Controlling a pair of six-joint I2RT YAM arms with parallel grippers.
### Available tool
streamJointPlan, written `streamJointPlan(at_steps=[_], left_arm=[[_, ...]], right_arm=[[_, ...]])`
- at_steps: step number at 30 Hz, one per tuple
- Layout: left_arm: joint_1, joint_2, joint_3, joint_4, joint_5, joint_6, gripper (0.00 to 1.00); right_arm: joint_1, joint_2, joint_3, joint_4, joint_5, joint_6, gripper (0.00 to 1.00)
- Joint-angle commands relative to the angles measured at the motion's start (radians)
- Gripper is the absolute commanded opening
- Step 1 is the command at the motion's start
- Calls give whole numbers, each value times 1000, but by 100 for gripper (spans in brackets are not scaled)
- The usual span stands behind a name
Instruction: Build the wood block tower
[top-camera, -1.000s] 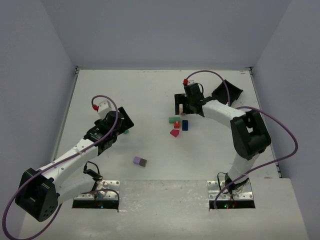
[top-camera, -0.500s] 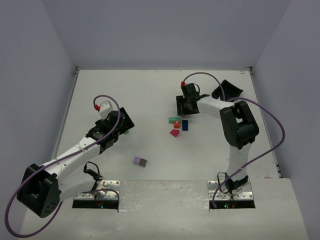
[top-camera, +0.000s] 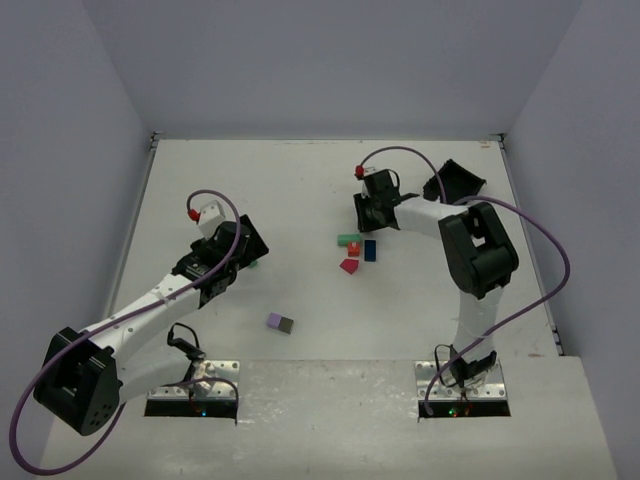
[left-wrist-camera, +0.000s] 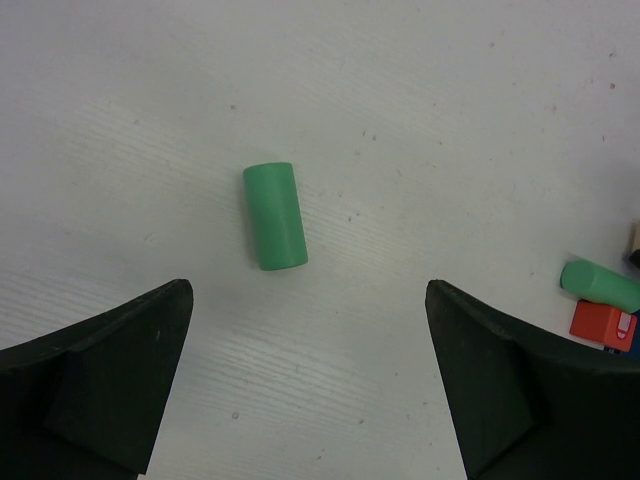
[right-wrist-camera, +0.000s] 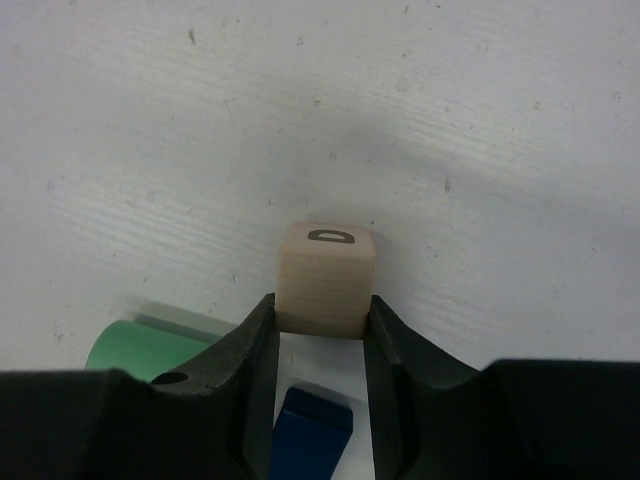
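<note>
Beyond the red block (top-camera: 353, 249) the way is barred by the right gripper (top-camera: 364, 216), clamped on a tan block (right-wrist-camera: 324, 278). It is hemmed by a green block (top-camera: 347, 240), a blue block (top-camera: 370, 250) and a magenta block (top-camera: 349, 266). Open table (top-camera: 300, 190) is found to its left, up to the left gripper (top-camera: 247, 247)

**WOOD BLOCKS: POSITIONS**

Tan block (right-wrist-camera: 325, 277): a cube with a dark mark on its top face, clamped between the fingers of the right gripper (right-wrist-camera: 321, 305).

Centre group: a green cylinder (top-camera: 348, 240) on its side, with a red block (top-camera: 354, 249) just beside it, a blue block (top-camera: 370, 250) and a magenta wedge (top-camera: 349, 266) near.

Second green cylinder (left-wrist-camera: 274, 216): on its side, alone, well to the left.

Purple block (top-camera: 274, 321): touching a grey block (top-camera: 286, 325), nearer the arm bases.
</note>
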Motion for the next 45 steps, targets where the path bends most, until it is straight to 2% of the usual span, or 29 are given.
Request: streamJointPlan(at_steps=[1, 7, 11, 18, 21, 25, 29, 35, 45], left_arm=[[-9, -6, 9, 37, -6, 6, 100], [-9, -14, 8, 35, -1, 9, 100], [-9, -17, 7, 38, 6, 8, 100], [-8, -32, 4, 40, 23, 6, 100], [-8, -48, -6, 44, 31, 7, 100], [-8, -60, -9, 46, 33, 7, 100], [-8, -66, -13, 47, 36, 7, 100], [-8, -72, -12, 40, 34, 5, 100], [-9, -76, -16, 43, 30, 3, 100]], right_arm=[[-3, -149, -51, 141, -91, -160, 25], [35, -323, -191, 163, -334, -380, 24], [185, -462, -256, 35, -254, -440, 24], [482, -585, -424, -47, -216, -443, 28], [590, -586, -444, -59, -115, -398, 28], [651, -566, -450, -69, -100, -342, 26], [743, -542, -466, -7, -74, -309, 27], [762, -464, -424, 40, -74, -228, 28], [789, -379, -382, 61, -132, -228, 31]])
